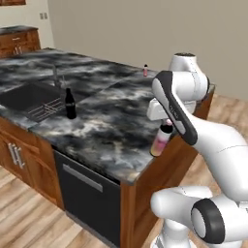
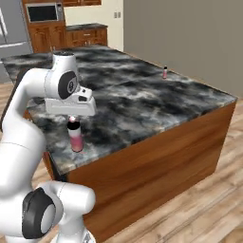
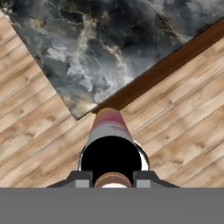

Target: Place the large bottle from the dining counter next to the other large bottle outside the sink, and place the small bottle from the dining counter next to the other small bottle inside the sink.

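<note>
A: What is seen, largest first?

B: A wood floor (image 3: 39, 144) and the marbled counter (image 1: 111, 116) on red-brown cabinets. A sink (image 1: 29, 99) is set in it, and a black bottle (image 1: 70, 103) is stood just beside the sink.

A: And the pink bottle (image 1: 160, 140)?

B: It is stood upright near the counter's corner, pinched at the cap by the gripper (image 3: 112, 177). A small bottle (image 1: 145, 70) is seen far behind. No label can be read.

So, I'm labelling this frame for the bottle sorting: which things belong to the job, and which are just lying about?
Job: tall pink bottle, black bottle, small pinkish bottle, sink, dining counter.
Just there: dishwasher, microwave, faucet.
</note>
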